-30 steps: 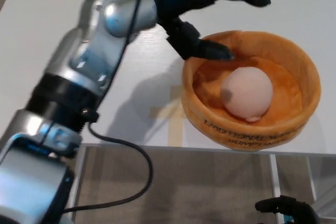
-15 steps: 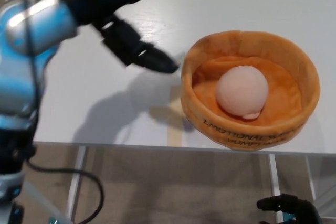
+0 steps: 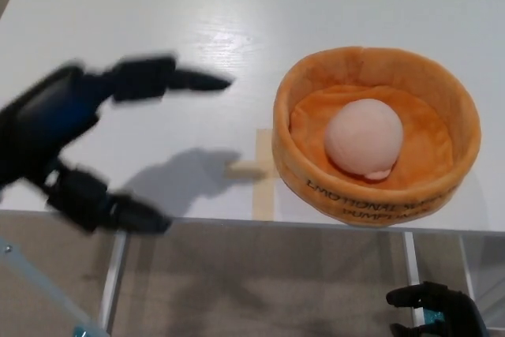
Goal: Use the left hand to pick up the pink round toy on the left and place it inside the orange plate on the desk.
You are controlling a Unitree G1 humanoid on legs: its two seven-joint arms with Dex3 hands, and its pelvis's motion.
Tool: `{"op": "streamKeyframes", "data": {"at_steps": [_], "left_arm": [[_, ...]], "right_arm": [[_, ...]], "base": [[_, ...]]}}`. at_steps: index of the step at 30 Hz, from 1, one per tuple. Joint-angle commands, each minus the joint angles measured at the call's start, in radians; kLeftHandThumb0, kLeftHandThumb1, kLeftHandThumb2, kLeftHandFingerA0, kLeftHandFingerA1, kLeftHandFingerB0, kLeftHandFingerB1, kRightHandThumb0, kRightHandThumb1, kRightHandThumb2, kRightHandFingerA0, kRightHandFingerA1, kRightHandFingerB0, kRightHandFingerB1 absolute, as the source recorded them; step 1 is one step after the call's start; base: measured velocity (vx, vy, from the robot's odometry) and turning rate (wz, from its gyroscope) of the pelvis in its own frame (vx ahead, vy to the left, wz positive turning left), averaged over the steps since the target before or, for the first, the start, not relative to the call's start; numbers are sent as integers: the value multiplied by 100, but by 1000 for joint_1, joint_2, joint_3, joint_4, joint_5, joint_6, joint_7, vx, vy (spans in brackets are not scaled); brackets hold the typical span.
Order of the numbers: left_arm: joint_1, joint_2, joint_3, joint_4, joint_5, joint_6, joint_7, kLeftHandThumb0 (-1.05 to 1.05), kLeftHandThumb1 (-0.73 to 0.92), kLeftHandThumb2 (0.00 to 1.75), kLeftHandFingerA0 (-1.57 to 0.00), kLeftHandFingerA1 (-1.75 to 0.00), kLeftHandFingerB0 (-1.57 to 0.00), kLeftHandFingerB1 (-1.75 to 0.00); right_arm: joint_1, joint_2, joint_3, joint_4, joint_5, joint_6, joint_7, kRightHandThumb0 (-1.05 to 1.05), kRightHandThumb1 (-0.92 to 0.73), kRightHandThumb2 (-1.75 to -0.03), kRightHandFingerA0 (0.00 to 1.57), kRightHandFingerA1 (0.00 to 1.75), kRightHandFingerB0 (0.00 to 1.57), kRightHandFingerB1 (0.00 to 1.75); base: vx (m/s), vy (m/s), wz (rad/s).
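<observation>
— What do we see changed since half a second ago?

— Our left hand point(image 3: 71, 144) has pulled away from the orange plate point(image 3: 451, 108) and dropped down to the near left edge of the desk point(image 3: 237, 29). It was up beside the plate's left rim; now it sits well apart from it, blurred with motion.

— And its state?

— Spread wide and empty: one finger point(image 3: 170, 78) points toward the plate over the white top, the lower one point(image 3: 118, 212) hangs past the desk's front edge (over the floor, as far as we can tell).

— Nearest to us, anything else?

— At the bottom right corner our right hand point(image 3: 438, 312) shows only partly, below the desk edge. It is empty and partly open.

— Then moving outward?

— A pale cross-shaped mark point(image 3: 256, 167) lies on the desk just left of the plate. The plate stands on the right part of the desk, near the front edge, dark lettering on its near wall.

— And the pink round toy point(image 3: 364, 137)?

— Inside the plate, resting on its floor near the middle, touched by neither hand.
</observation>
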State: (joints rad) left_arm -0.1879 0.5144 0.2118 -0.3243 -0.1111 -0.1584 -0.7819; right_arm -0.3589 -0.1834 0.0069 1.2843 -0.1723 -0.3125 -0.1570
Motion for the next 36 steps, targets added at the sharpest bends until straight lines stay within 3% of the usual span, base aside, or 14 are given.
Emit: {"op": "streamKeyframes", "data": {"at_steps": [1, 3, 4, 11, 19, 20, 21, 24, 25, 28, 31, 36], "left_arm": [[568, -15, 135, -118, -458, 77, -268, -36, 40, 61, -32, -44, -35, -39], [598, -31, 110, -68, -411, 61, -251, -41, 40, 63, -31, -44, -34, -40], [607, -36, 94, -32, -359, 44, -230, -39, 48, 54, -33, -36, -39, -33], [606, -55, 35, 121, -228, -16, -174, -39, 50, 55, -35, -36, -38, -33], [410, -100, -95, 680, 143, -326, 107, -47, 57, 57, -42, -37, -37, -31], [384, -99, -110, 742, 172, -343, 147, -51, 44, 80, -37, -51, -26, -43], [347, -93, -135, 812, 215, -336, 201, -61, 52, 87, -30, -48, -26, -44], [283, -82, -179, 937, 284, -339, 293, -65, 55, 90, -29, -48, -25, -44], [256, -72, -209, 996, 328, -344, 356, -66, 71, 60, -33, -32, -34, -31], [235, -62, -236, 1040, 368, -339, 415, -66, 71, 60, -33, -32, -34, -31], [179, -52, -304, 1207, 427, -307, 580, -68, 74, 63, -25, -31, -28, -30], [158, -64, -327, 1309, 404, -307, 630, -68, 75, 63, -26, -33, -28, -30]], "right_arm": [[20, -15, -6, 2, 2, -1, 3, -12, -54, -58, 68, 92, 68, 83], [18, -15, -6, 2, 1, 5, 1, -11, -55, -57, 67, 91, 67, 82], [17, -14, -7, 3, 2, 6, 1, -11, -54, -58, 68, 92, 68, 83], [16, -12, -8, 3, -1, 8, 0, -11, -54, -58, 70, 93, 68, 82], [21, -16, -5, 4, -13, 5, -5, -12, -54, -56, 69, 91, 67, 81], [23, -16, -4, 4, -15, -3, -9, -11, -53, -57, 70, 92, 68, 82], [23, -16, -7, 4, -12, -1, -2, -12, -54, -58, 68, 93, 67, 83], [21, -15, -11, 5, -6, 2, 8, -12, -53, -59, 70, 94, 68, 83], [21, -14, -9, 6, -10, 6, 3, -14, -53, -58, 68, 92, 68, 82], [20, -13, -6, 7, -14, 11, -1, -14, -53, -58, 68, 92, 68, 82], [27, -11, -12, 4, -7, -3, 5, -12, -53, -59, 68, 92, 67, 83], [18, -15, -15, 5, -7, 5, 6, -12, -53, -58, 68, 91, 67, 82]], "base": [[0, 0, 0], [0, 0, 0], [0, 0, 0], [0, 0, 0], [0, 0, 0], [0, 0, 0], [0, 0, 0], [0, 0, 0], [0, 0, 0], [0, 0, 0], [0, 0, 0], [0, 0, 0]]}}
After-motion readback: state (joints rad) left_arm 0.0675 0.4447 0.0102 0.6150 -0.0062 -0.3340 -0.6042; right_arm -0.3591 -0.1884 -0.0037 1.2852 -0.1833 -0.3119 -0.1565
